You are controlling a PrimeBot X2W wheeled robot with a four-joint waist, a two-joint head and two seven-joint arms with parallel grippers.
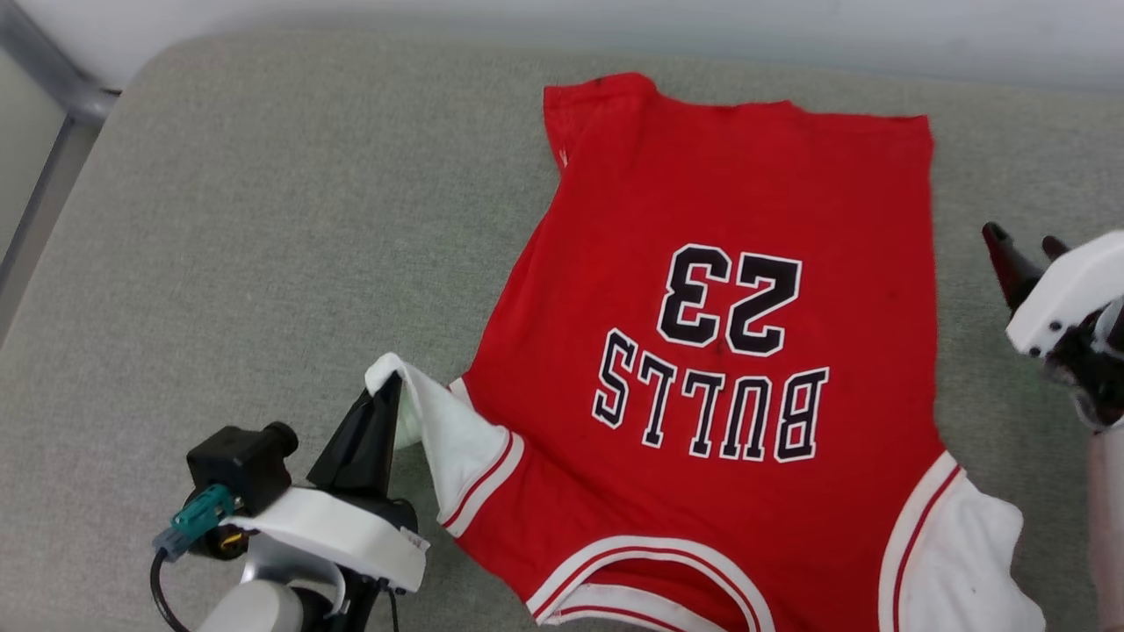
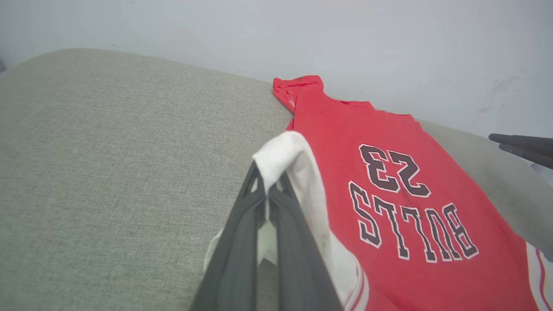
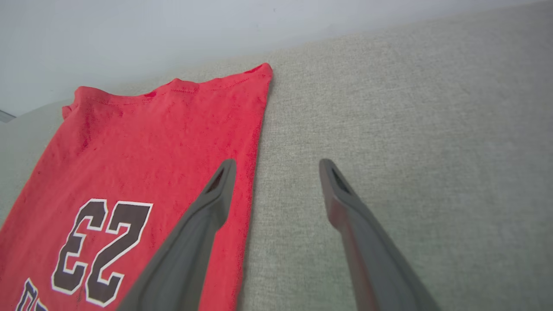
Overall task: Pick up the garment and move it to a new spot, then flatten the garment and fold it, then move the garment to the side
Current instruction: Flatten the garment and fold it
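Observation:
The garment (image 1: 729,290) is a red jersey with black "BULLS 23" lettering, spread printed side up on the grey cushion, collar toward me and hem at the far edge. My left gripper (image 1: 386,395) is shut on its white left sleeve (image 1: 439,439), lifting that sleeve's tip; in the left wrist view the white cloth (image 2: 285,155) pokes out between the closed fingers (image 2: 242,242). My right gripper (image 1: 1023,250) hovers open just beyond the jersey's right edge. Its two fingers (image 3: 203,224) are spread apart with nothing between them, above the garment (image 3: 142,142) border and bare cushion.
The grey fabric cushion (image 1: 263,246) has broad bare room to the left of the jersey and a narrower strip to the right (image 3: 410,129). A pale wall (image 2: 302,34) runs behind it. A metal frame (image 1: 53,140) stands at the far left.

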